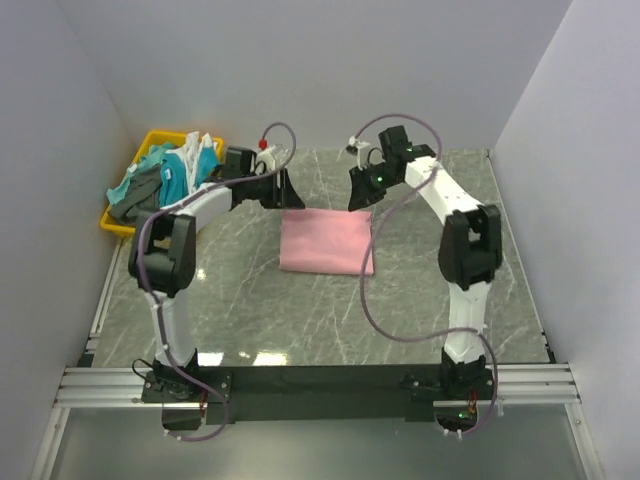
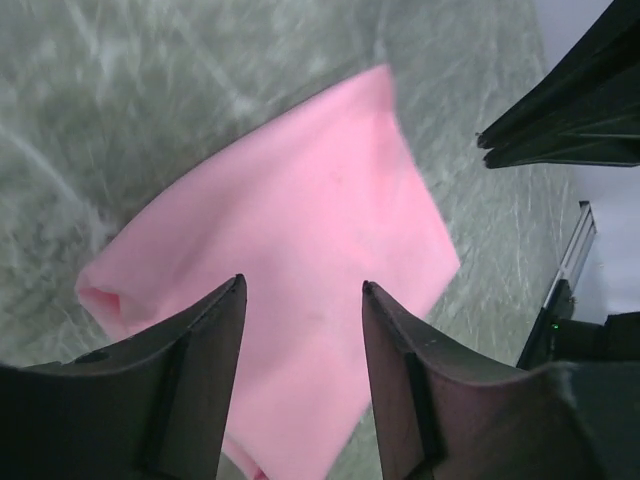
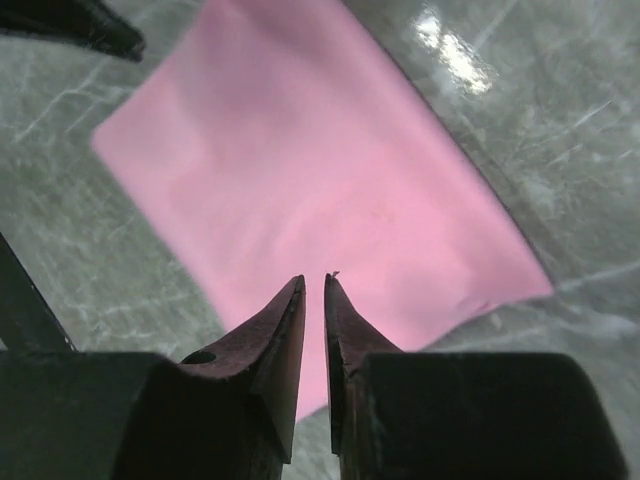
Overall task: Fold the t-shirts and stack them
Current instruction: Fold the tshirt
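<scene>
Pink t-shirt (image 1: 327, 241) lies folded; left claw (image 2: 302, 290) gapes empty, right claw (image 3: 314, 285) nearly closed, empty; grip the shirt's back edge next

Soft matt pink cloth t-shirt (image 1: 327, 241) lies on the glossy, grey marble-patterned table (image 1: 420, 300).

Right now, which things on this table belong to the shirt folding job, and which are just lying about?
Part of the job:
- folded light pink cloth t-shirt, lying flat mid-table
- heap of teal, dark grey and white cloth shirts, unfolded

Just there:
- yellow plastic bin holding that heap, at the far left corner
- grey marbled table top
</scene>
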`<state>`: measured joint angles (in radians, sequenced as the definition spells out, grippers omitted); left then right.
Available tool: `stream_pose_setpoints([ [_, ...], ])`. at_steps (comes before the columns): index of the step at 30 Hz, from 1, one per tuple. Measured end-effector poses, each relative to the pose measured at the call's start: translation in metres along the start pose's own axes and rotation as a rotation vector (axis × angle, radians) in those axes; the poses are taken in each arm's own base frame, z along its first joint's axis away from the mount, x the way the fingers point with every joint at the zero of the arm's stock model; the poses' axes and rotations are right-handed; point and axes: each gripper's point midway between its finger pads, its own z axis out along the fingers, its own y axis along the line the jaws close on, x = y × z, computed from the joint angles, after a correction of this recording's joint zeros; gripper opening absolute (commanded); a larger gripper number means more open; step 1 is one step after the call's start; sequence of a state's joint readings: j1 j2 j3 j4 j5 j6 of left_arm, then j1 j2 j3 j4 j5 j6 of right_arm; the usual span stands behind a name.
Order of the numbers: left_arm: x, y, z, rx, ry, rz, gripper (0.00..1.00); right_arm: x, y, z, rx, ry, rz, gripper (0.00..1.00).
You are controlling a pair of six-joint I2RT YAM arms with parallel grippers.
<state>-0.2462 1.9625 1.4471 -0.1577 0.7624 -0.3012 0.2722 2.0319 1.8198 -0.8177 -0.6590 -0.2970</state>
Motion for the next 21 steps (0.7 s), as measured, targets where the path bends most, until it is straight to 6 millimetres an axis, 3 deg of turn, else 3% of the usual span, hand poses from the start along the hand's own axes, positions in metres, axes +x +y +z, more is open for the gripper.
stream_pose_setpoints([
  [4,0.029,0.039,0.030,-0.022,0.068,-0.158,0.53,0.022,-0.038,0.048,-0.039,0.067,0.138,0.20],
  [7,0.032,0.065,0.043,-0.037,0.078,-0.219,0.53,0.044,-0.067,0.074,-0.037,0.103,0.238,0.20],
  [9,0.028,0.084,0.049,-0.042,0.071,-0.245,0.52,0.054,-0.075,0.083,-0.047,0.116,0.300,0.20],
  [14,0.016,0.100,0.039,-0.013,0.053,-0.265,0.54,0.031,-0.089,0.076,-0.016,0.060,0.310,0.21],
  [17,0.014,0.100,0.025,0.012,0.054,-0.254,0.54,0.025,-0.081,0.065,-0.010,0.046,0.301,0.22],
  [19,0.016,0.089,0.008,0.033,0.055,-0.252,0.54,0.027,-0.065,0.050,-0.021,0.041,0.304,0.22],
  [21,0.023,0.061,-0.013,0.064,0.063,-0.252,0.53,0.029,-0.040,0.029,-0.046,0.025,0.312,0.23],
])
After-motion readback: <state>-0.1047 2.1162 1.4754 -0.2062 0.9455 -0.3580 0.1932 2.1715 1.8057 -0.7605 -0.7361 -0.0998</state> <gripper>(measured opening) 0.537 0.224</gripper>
